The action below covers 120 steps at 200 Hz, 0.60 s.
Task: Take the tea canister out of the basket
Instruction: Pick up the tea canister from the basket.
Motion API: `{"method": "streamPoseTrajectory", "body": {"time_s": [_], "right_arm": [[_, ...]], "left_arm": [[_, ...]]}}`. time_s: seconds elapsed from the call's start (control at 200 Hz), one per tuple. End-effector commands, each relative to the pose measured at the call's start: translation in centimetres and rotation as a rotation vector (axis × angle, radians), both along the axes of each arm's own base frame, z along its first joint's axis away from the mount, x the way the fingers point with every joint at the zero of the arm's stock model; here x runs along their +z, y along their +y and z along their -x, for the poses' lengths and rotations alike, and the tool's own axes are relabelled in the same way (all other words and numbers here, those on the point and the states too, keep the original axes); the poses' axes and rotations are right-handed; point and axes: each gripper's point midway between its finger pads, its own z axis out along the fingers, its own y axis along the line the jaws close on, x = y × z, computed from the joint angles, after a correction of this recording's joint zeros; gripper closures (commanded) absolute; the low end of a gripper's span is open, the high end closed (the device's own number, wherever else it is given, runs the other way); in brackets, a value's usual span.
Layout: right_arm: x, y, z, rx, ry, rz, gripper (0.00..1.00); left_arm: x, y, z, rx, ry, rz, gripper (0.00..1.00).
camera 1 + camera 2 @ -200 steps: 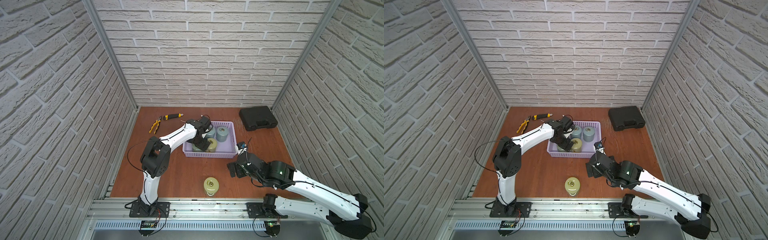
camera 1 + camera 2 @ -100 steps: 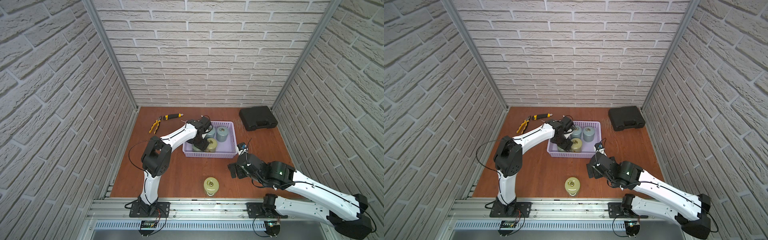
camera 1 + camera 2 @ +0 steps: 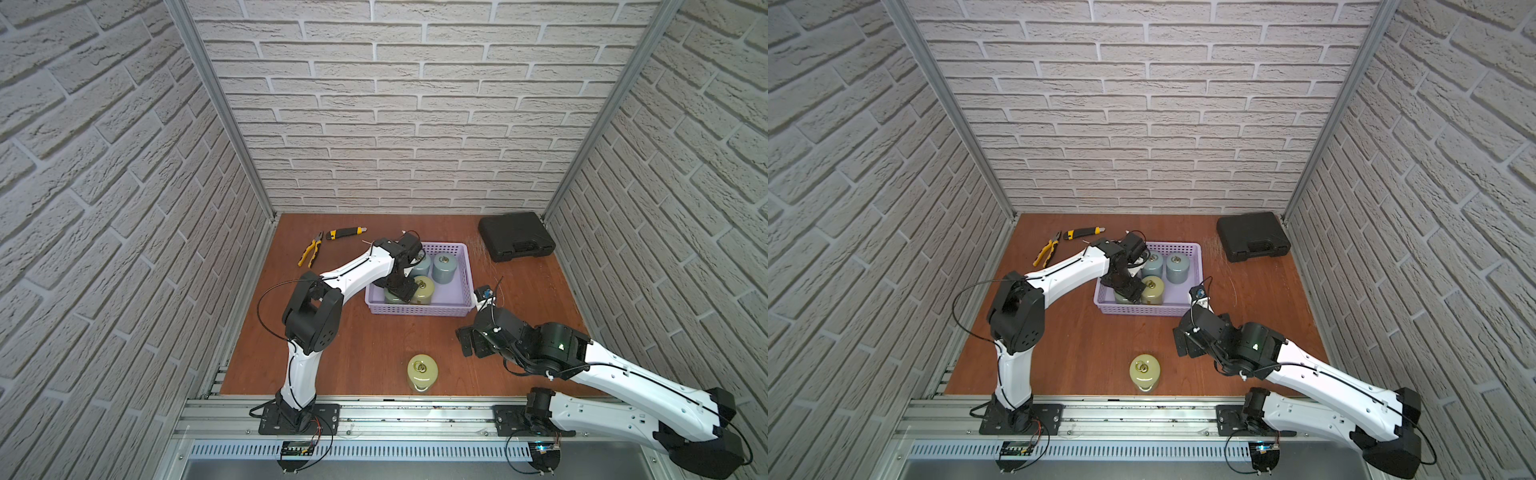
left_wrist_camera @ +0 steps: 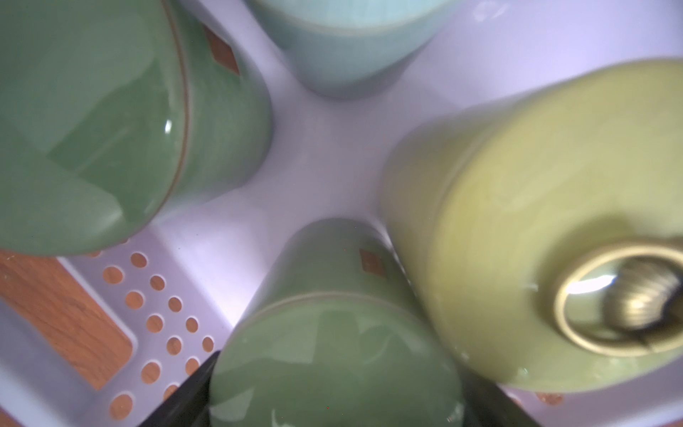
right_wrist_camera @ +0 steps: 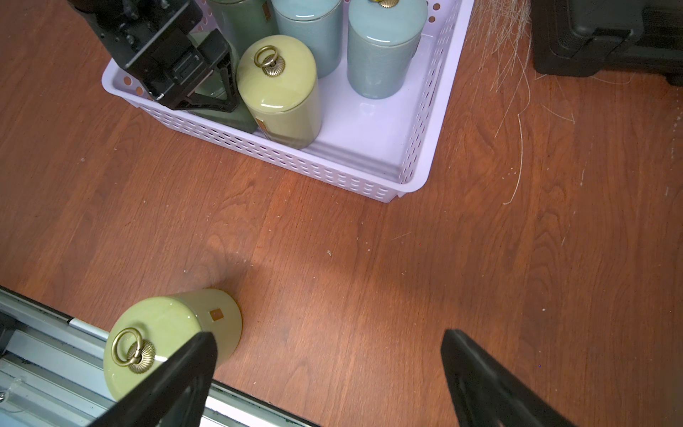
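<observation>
I count six canisters: one green canister point(image 4: 332, 351) inside my left claw point(image 3: 398, 292), a second green point(image 4: 92, 122), two blue point(image 3: 444, 268) and one yellow point(image 3: 423, 289) around it, another yellow point(image 3: 422, 371) near my right claw point(image 5: 328, 334). One basket point(image 3: 419, 311), case point(image 3: 515, 237), pliers point(image 3: 311, 251), knife point(image 3: 345, 232).

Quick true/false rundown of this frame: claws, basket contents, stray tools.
1. The left claw grips a dark green canister inside the basket. True.
2. The right claw holds the loose yellow-green canister. False: it is open and empty; that canister stands on the table.
3. The basket holds six canisters. False: five.
4. The black case lies outside the basket. True.
5. The pliers lie in the basket. False: on the table, by the utility knife.
</observation>
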Motion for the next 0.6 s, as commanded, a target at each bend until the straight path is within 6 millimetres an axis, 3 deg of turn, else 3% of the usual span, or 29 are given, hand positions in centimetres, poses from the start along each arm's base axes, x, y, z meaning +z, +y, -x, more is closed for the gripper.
{"method": "streamPoseTrajectory", "body": {"time_s": [0.0,0.595], "right_arm": [[-0.3,-0.3,-0.3,-0.016,-0.014,0.009,0.01],[-0.3,0.2,-0.6,-0.001,-0.024,0.002,0.01]], "left_arm": [[3.6,0.2,-0.6,0.020,-0.057,0.044,0.42],[7.9,1.2,-0.4,0.039,-0.112,0.053,0.46]]}}
